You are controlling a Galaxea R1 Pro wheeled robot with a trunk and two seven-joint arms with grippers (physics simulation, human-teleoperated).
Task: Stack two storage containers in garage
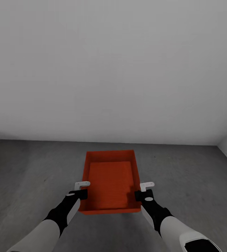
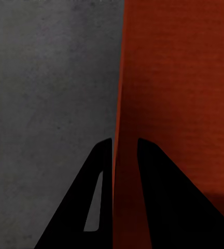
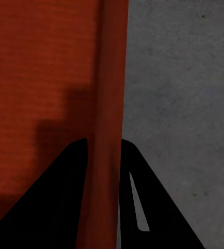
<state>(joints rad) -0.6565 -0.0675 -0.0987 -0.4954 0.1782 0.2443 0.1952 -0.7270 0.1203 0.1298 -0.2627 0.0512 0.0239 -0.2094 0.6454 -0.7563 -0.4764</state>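
In the garage, over the grey floor [image 1: 29,168] and facing a white wall [image 1: 113,70], you hold one red bin [image 1: 110,182] out in front between both arms. The left gripper [image 1: 79,190] is clamped on the bin's left wall, and the left wrist view shows that wall standing between its two dark fingers [image 2: 158,202]. The right gripper [image 1: 144,192] pinches the right wall the same way, one finger inside and one outside [image 3: 138,202]. From the head view I cannot tell whether the bin rests on the concrete or hangs just above it, and I see only this one bin here.

Judging by that, the step in hand is setting this bin down as the base of the stack. Lower both arms at the same pace so the bin stays level, and keep its long side square to the wall. Let go only when the bottom is flat on the floor, opening both sides together so neither drags it. Leave room around it, since the other bin must go on top.
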